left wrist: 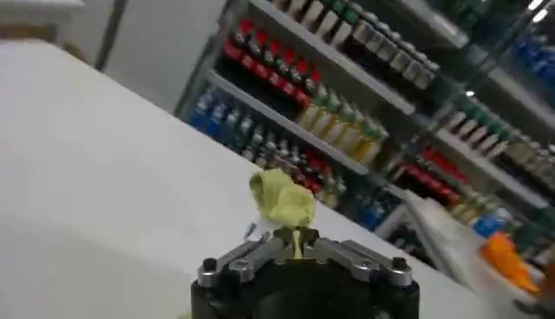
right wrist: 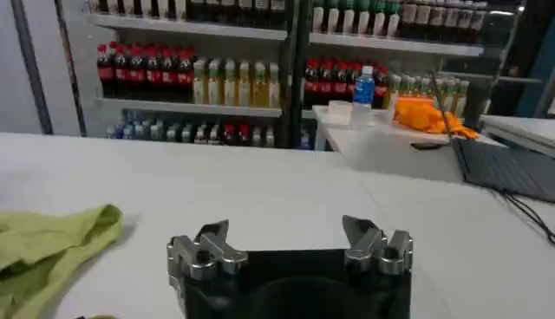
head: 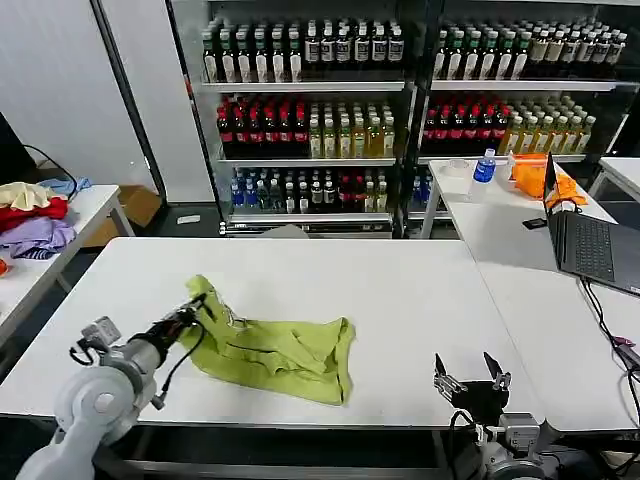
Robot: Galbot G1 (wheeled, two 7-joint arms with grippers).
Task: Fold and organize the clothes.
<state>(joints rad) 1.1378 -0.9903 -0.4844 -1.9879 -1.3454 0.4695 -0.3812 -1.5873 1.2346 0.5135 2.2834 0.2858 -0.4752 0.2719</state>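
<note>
Right now, from the head camera, I see the crumpled lime-green thin-fabric T-shirt (head: 275,350) lying on the white table (head: 400,290), toward six o'clock of its middle. My left pincer (head: 197,306) sits at the shirt's nine-o'clock edge, clamped on a raised corner of the cloth. My right pincer (head: 470,378) waits at the table's near edge, around five o'clock, well apart from the shirt, its fingers spread and holding nothing.

From the left wrist camera, the left pincer (left wrist: 297,244) has its fingers drawn together on a pinch of the T-shirt (left wrist: 282,198), which bunches up just beyond the tips. How much cloth sits between the fingers I cannot make out.

From the right wrist camera, the right pincer (right wrist: 290,245) stands apart and empty, with a fold of the T-shirt (right wrist: 52,247) lying on the table (right wrist: 286,186) to one side, not touching it.

I judge the step in hand to be folding the shirt's left end over toward its right. The next move calls for the left pincer to bring its corner in toward the shirt's middle and let go. Sleeves, collar and print are lost in the crumple.
</note>
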